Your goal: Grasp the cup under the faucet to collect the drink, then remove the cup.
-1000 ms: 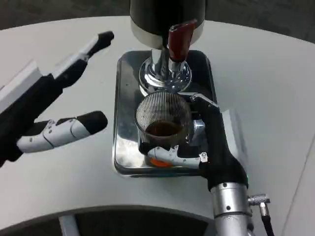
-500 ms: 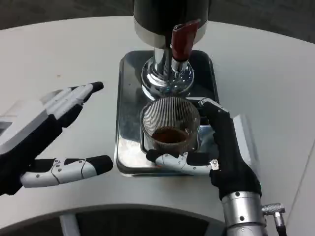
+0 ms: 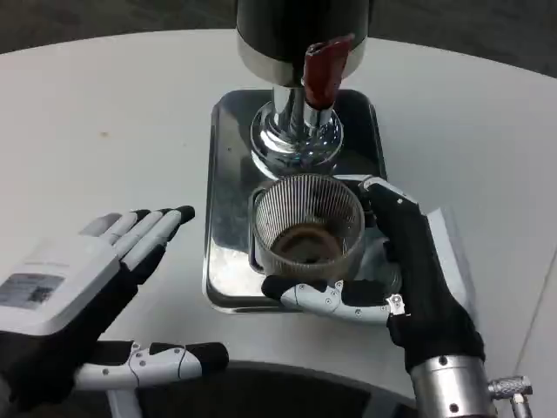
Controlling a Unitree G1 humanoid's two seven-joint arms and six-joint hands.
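Lifting now | your right hand (image 3: 409,283) wraps the cup (image 3: 306,228) | keep it level, drink inside | left hand (image 3: 83,305) spread wide, idle

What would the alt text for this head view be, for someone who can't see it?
The robot's right hand grips a ribbed clear cup holding a little dark drink, above a shiny metal tray below a dispenser's red-handled faucet. Its left hand hovers open over the white table, left of the tray.
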